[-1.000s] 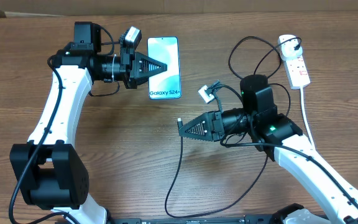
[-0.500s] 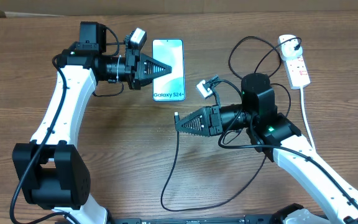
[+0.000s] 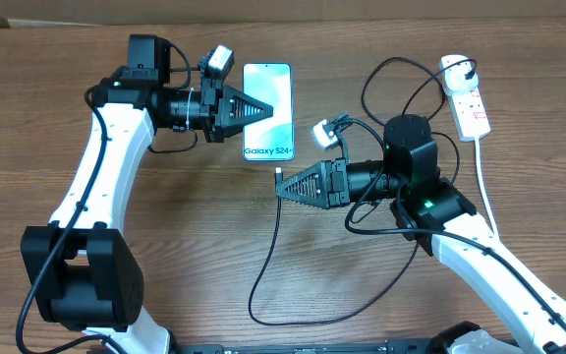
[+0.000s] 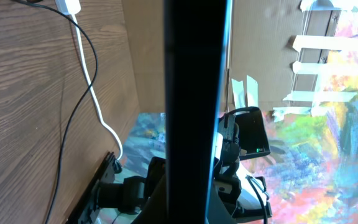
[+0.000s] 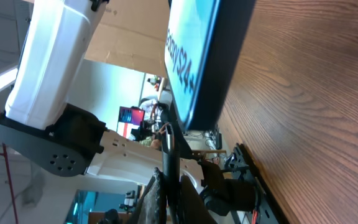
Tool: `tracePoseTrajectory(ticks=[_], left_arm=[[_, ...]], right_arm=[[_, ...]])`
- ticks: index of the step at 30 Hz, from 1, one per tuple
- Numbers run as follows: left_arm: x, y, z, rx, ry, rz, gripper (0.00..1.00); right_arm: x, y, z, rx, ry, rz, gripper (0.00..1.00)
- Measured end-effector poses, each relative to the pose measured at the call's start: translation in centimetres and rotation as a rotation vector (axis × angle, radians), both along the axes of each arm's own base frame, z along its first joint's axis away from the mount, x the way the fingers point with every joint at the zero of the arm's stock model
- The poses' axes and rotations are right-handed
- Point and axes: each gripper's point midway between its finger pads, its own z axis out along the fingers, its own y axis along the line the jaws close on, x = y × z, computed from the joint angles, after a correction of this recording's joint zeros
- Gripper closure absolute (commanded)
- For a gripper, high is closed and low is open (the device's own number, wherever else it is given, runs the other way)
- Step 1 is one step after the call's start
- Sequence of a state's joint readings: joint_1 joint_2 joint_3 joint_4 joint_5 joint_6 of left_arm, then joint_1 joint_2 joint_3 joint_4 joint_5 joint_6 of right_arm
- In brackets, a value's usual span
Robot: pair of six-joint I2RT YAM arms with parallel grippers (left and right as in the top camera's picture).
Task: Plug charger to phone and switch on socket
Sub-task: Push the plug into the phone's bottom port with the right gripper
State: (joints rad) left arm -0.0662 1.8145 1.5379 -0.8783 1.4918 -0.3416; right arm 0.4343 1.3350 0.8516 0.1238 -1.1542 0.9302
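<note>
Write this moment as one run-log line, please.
left gripper: shut on phone | right gripper: shut on charger connector | connector: near phone's bottom edge, not inserted | socket: untouched

The phone (image 3: pixel 275 93) is seen toward the back of the counter (image 3: pixel 185 246). The left fingers (image 3: pixel 249 106) are placed at its left edge. Just before it, the charger (image 3: pixel 279 175) is held in the right fingers (image 3: pixel 303 187). The socket (image 3: pixel 468 98) is set well to its right.
</note>
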Motion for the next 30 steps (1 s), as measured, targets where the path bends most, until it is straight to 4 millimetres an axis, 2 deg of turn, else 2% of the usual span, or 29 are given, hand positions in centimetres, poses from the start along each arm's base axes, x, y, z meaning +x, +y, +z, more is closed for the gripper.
tracePoseTrajectory(ticks=[17, 30], left_arm=[[-0.19, -0.39, -0.06, 0.004, -0.001, -0.009, 0.96], [-0.21, -0.46, -0.1, 0.007, -0.001, -0.01, 0.96]], right_arm=[[0.19, 0.02, -0.01, -0.003, 0.031, -0.014, 0.96], [0.03, 0.78, -0.22, -0.015, 0.027, -0.027, 0.96]])
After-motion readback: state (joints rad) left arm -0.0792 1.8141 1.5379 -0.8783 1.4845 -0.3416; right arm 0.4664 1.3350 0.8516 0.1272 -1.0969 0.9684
